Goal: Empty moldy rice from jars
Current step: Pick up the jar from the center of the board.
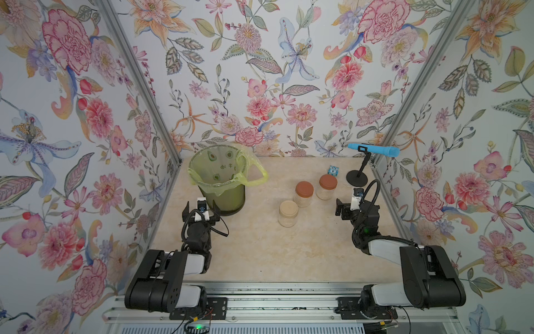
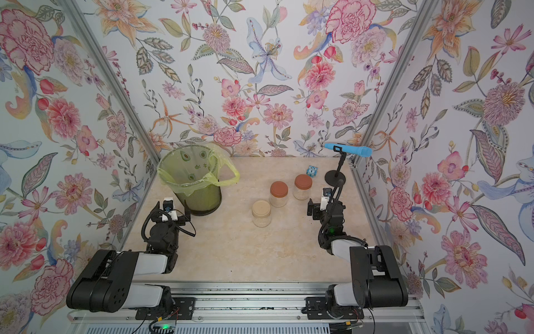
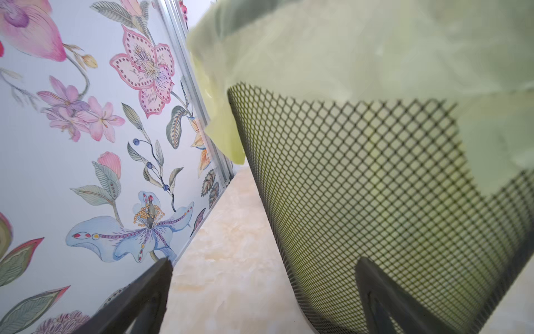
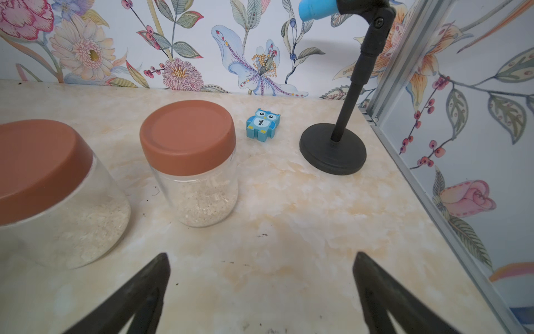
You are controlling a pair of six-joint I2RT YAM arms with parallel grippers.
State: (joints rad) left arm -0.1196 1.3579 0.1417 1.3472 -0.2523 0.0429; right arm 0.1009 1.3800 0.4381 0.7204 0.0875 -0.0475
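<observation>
The left claw, near left, stands spread and empty beside the green bin. The right claw, near right, is likewise spread, empty. Farther on the counter, three lidded jars stand upright, moldy rice inside.

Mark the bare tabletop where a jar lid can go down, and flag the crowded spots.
Widest bare patch: the near half of the table, in front of the beige-lidded jar. A second lane runs between the bin and the jars. Crowded: the far right corner, where the brown-lidded jars, owl toy, microphone stand base and right end effector sit close together.
</observation>
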